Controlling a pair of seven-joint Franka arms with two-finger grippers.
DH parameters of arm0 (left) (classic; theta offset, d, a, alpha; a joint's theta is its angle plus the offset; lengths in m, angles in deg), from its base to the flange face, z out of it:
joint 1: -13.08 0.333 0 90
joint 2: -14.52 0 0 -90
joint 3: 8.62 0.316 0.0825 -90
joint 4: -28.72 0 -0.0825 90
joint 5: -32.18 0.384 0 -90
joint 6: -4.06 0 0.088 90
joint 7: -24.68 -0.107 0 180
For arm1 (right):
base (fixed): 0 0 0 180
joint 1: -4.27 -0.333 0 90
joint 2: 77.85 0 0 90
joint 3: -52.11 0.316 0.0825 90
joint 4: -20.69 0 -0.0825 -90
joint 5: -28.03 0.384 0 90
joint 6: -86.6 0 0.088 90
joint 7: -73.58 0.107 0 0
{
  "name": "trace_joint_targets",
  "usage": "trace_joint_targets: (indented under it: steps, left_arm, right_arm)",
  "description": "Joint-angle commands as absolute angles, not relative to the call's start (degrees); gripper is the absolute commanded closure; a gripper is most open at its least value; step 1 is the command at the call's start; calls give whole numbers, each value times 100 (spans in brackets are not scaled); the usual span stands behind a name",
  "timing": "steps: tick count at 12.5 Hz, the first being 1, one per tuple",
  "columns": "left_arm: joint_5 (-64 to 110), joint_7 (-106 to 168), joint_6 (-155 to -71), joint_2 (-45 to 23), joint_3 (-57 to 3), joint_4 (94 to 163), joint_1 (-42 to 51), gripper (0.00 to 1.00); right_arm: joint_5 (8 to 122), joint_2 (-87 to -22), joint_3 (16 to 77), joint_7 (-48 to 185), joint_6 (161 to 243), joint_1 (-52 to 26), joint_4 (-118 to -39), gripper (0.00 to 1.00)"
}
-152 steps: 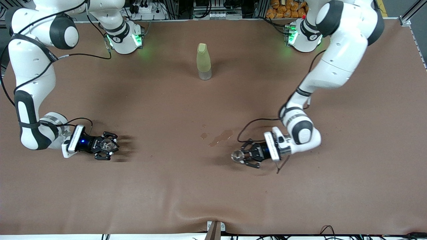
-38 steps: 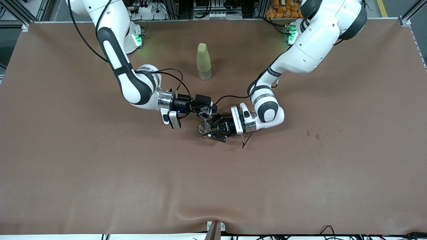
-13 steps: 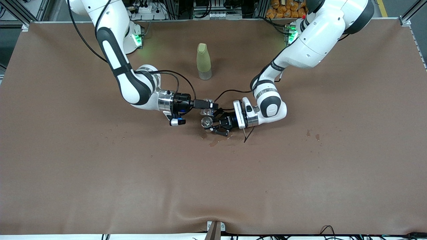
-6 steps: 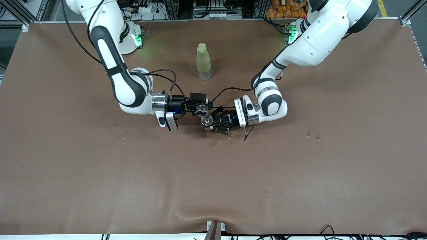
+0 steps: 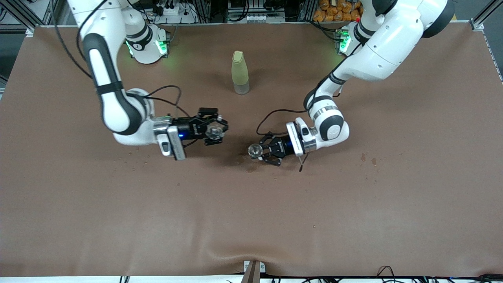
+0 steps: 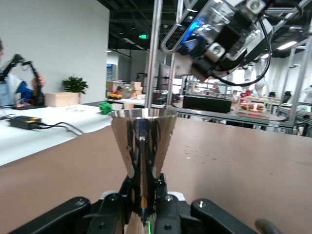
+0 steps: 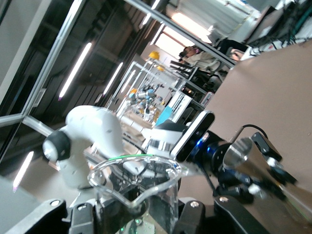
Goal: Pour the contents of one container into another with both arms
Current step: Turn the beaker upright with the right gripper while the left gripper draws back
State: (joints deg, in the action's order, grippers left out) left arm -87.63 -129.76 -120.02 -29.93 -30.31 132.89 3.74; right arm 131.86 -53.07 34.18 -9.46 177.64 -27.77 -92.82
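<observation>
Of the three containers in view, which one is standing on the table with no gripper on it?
The yellow-green bottle between the arm bases. The metal cone cup is in the left gripper, the clear glass beaker in the right gripper.

The two claws, met at the centre of the front view half a second ago, have been drawn apart. The right claw (image 5: 215,131), still clamped on the clear glass beaker (image 5: 214,131), has been pulled back toward the right of the frame and the beaker turned upright again. The left claw (image 5: 262,151), still gripping the metal jigger (image 5: 254,149), has been shifted slightly left in the frame.
</observation>
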Motion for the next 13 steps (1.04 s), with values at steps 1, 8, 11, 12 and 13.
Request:
trace_joint_targets:
  steps: [1,8,11,12,13]
  left_arm:
    - [-8595,-13010,-11960,-2714,-3112,13638,788,100]
    - [-6023,-11025,-10927,-2151,-3138,13814,2535,100]
    - [-4854,-10778,-10135,-2186,-3130,13762,3528,100]
    - [-4476,-10647,-9932,-2195,-3121,13727,3862,100]
    - [-4124,-10550,-9808,-2230,-3121,13613,4170,100]
  right_arm:
    - [12543,-5412,2972,-1491,17135,-2606,-9296,100]
    - [10672,-5351,2232,-3687,15999,-1535,-9252,100]
    - [10038,-5228,2232,-4793,15849,-963,-9217,100]
    - [9932,-5149,2232,-5215,15849,-796,-9217,100]
    - [9861,-5061,2232,-5637,15849,-655,-9208,100]
